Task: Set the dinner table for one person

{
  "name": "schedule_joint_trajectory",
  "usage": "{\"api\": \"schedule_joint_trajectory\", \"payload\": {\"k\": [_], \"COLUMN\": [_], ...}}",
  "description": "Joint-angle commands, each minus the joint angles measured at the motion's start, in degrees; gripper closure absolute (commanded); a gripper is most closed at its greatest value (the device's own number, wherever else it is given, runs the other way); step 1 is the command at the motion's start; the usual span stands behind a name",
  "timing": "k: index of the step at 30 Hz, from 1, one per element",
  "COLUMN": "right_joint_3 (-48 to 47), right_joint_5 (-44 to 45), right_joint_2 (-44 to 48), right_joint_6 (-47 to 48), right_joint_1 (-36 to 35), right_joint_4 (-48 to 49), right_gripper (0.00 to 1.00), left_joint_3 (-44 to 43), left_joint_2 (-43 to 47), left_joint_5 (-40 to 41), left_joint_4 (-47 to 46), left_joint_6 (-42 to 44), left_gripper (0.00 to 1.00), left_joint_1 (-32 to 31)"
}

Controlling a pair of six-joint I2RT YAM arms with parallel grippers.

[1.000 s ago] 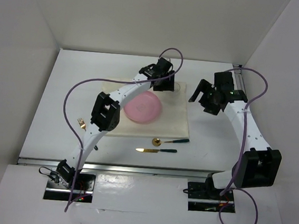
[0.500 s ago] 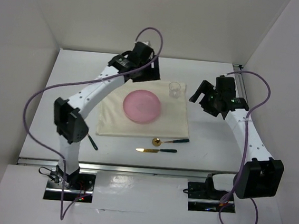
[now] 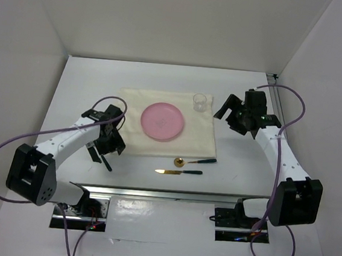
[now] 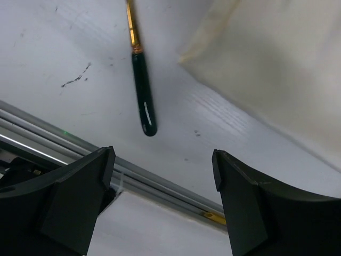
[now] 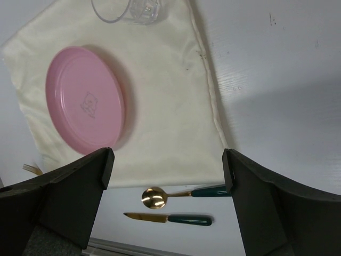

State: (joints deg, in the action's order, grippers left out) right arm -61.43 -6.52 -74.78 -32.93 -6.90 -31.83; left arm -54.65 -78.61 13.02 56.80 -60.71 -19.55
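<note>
The white dinner table (image 3: 72,88) carries a cream placemat (image 3: 200,137) with a pink plate (image 3: 162,121) in its middle and a clear glass (image 3: 199,102) at its far right corner. A gold spoon (image 3: 195,161) and a gold knife (image 3: 179,172), both dark-handled, lie in front of the mat. My left gripper (image 3: 103,150) is open and empty above a dark-handled fork (image 4: 144,96), left of the mat's near corner (image 4: 266,69). My right gripper (image 3: 227,112) is open and empty, hovering right of the glass. Its view shows the plate (image 5: 85,104), the spoon (image 5: 184,193) and the knife (image 5: 170,218).
A metal rail (image 4: 160,181) runs along the table's near edge, just under my left gripper (image 4: 162,160). White walls close in the table at the left, back and right. A track stands at the far right edge (image 3: 275,93).
My left arm has swung back from the glass at the mat's far right corner to the near left, over the fork. The glass stands alone. My right arm barely moved.
</note>
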Motion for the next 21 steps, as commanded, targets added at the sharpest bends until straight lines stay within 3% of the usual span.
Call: {"api": "schedule_joint_trajectory", "payload": {"k": [1,4,7,10,15,16,19,20,21], "right_joint_3": [-0.1,-0.1,-0.1,-0.1,-1.9,-1.9,-2.5,-2.5,-2.5], "right_joint_5": [-0.5,-1.7,-3.1,-2.5,-1.9,-1.4,-1.4,-1.4,-1.4], "right_joint_2": [-1.0,-1.5,-1.5,-1.5,-2.6,-2.6,-2.6,-2.6,-3.2], "right_joint_6": [1.0,1.0,1.0,1.0,1.0,1.0,1.0,1.0,1.0], "right_joint_1": [-0.4,-0.4,-0.4,-0.4,-0.4,-0.4,-0.4,-0.4,-0.4], "right_joint_4": [2.8,2.3,2.9,2.4,1.2,1.2,0.7,0.7,0.7], "right_gripper": [0.04,0.06,0.27,0.38,0.38,0.37,0.3,0.26,0.23], "left_joint_3": [3.2,7.6,11.4,16.1,18.6,18.1,16.5,15.8,15.0], "left_joint_2": [4.4,7.0,7.5,7.5,5.3,4.7,3.4,3.4,3.4], "left_joint_5": [0.0,0.0,0.5,-1.4,-2.7,-2.7,-1.7,-1.7,-0.7], "left_joint_4": [0.5,-2.1,-6.9,-14.0,-19.8,-19.8,-17.9,-17.2,-16.5], "left_joint_6": [-3.0,-3.9,-3.3,-2.2,-0.5,-0.5,-0.5,0.1,0.8], "left_gripper": [0.08,0.09,0.11,0.15,0.26,0.4,0.63,0.83,0.93], "left_joint_1": [0.6,2.0,3.5,5.6,7.3,7.3,8.7,9.2,9.2]}}
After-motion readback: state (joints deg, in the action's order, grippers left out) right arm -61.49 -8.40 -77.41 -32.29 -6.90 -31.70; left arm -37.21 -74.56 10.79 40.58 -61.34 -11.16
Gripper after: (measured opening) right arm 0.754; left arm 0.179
